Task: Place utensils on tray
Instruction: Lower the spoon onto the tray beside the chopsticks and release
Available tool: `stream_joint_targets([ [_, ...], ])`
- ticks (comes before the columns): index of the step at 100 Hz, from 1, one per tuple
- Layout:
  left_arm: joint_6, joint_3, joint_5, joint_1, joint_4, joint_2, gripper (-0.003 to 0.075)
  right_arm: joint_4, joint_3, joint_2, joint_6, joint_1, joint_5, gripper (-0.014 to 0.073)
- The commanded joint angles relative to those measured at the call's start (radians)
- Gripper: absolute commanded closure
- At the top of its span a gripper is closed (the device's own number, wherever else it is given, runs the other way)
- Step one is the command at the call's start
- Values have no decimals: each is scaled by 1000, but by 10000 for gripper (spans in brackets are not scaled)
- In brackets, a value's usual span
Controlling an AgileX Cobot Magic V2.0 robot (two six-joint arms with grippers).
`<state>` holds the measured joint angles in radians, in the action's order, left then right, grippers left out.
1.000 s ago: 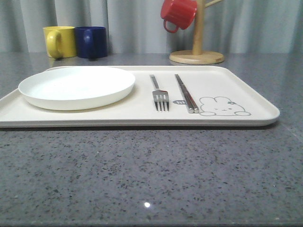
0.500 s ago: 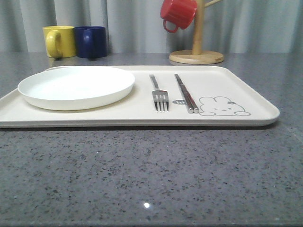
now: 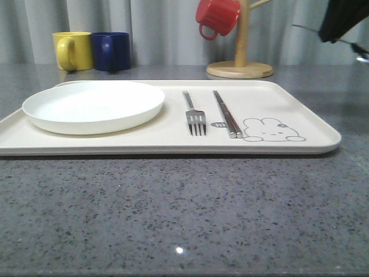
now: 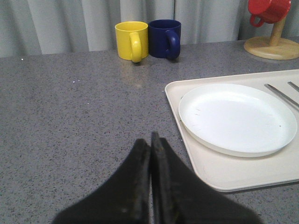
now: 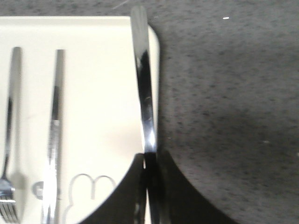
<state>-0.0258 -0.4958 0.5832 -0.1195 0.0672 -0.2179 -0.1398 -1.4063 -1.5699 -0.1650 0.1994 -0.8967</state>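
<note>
While the fork (image 3: pixel 195 114) and the chopsticks (image 3: pixel 227 114) lie side by side on the tray (image 3: pixel 173 141), just beside the white plate (image 3: pixel 93 106), the right hand (image 5: pixel 150 163) pinches a slim silver utensil handle (image 5: pixel 144 84) above the tray's rounded corner; which utensil it is cannot be told. Over the grey table (image 4: pixel 79 116) beside the tray, the left hand (image 4: pixel 151 142) has its fingers pressed together, holding nothing.

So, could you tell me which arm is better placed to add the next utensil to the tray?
The right: its hand grips a slim silver utensil above the cream rectangular tray; the left hand is shut, empty.
</note>
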Motion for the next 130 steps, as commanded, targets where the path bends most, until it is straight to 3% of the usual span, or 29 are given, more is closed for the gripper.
stream_joint_targets([
  [1, 9, -26, -74, -6, 5, -11, 739, -3, -25, 4, -83, 58, 91, 669],
  [14, 9, -26, -74, -6, 5, -11, 739, 6, -25, -56, -169, 108, 130, 669],
  [65, 9, -26, -74, -6, 5, -11, 739, 20, -25, -170, -191, 123, 193, 666],
  [75, 9, -26, -74, -6, 5, -11, 739, 21, -25, -170, -191, 123, 190, 602],
  [101, 9, -26, -74, -6, 5, -11, 739, 22, -25, -170, -191, 123, 196, 314],
  [113, 9, -26, -74, -6, 5, -11, 739, 24, -25, -167, -191, 123, 211, 265],
  [130, 9, -26, -74, -6, 5, -11, 739, 73, -25, -125, -191, 123, 219, 272],
])
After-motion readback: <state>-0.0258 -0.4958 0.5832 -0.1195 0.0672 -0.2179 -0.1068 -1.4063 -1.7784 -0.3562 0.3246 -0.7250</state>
